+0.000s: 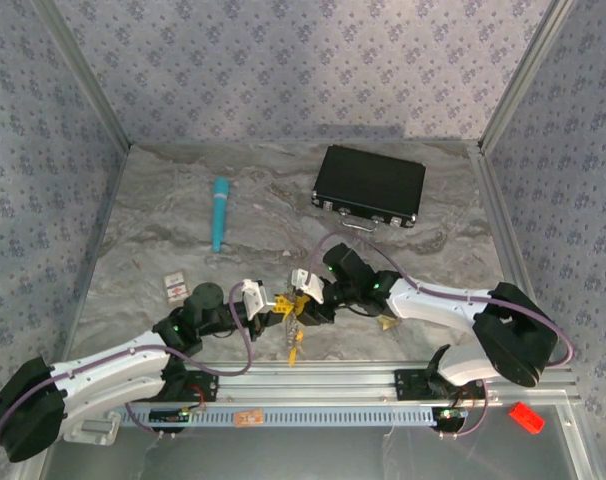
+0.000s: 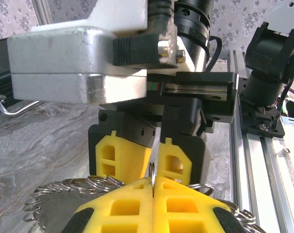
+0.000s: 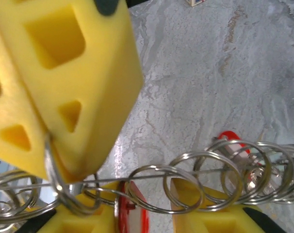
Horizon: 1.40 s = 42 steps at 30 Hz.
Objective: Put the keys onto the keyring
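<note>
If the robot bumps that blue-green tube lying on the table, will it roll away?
Probably, if bumped sideways: the teal tube looks round and lies flat on the smooth table. It looks slim and plastic, so likely light and easy to push.

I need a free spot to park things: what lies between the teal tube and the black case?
Nothing: in the top external view, the stretch between the teal tube and the black case is bare marble-patterned table.

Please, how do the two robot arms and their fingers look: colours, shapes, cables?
The left arm and right arm have white links and bulky black joints with small green lights. A purplish-grey cable runs along each. The fingers are yellow plastic blocks with square hollow cut-outs.
</note>
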Available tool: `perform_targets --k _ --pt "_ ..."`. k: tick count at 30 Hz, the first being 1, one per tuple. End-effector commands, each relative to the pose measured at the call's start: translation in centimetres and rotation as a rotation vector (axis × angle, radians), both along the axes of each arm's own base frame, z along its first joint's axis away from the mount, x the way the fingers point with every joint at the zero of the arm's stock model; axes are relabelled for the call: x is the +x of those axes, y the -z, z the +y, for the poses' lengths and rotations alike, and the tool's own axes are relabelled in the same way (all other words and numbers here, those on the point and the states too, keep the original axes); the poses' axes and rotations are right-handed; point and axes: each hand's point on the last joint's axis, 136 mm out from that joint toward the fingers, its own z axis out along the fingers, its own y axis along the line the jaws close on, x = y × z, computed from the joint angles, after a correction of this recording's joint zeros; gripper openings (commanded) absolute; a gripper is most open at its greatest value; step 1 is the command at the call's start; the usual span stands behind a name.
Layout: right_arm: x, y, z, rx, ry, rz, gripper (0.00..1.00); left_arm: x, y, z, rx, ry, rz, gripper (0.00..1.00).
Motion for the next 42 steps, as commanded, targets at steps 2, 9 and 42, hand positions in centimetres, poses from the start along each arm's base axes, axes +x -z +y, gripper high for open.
perform_targets --k 2,9,42 --pt "0.0 -0.5 -0.6 -0.024 0.014 -0.039 0.18 0.1 -1.8 0.1 -0.053 -0.010 -0.050 0.00" --pt "-0.1 -0.7 -2.2 -0.087 0.018 -0.071 0.04 0.3 -1.6 0.4 -0.038 -0.029 -0.055 0.00" --pt "5.0 -7.4 0.2 -0.168 0.068 -0.285 0.00 5.2 -5.7 7.4 -0.122 -0.519 -0.113 1.00"
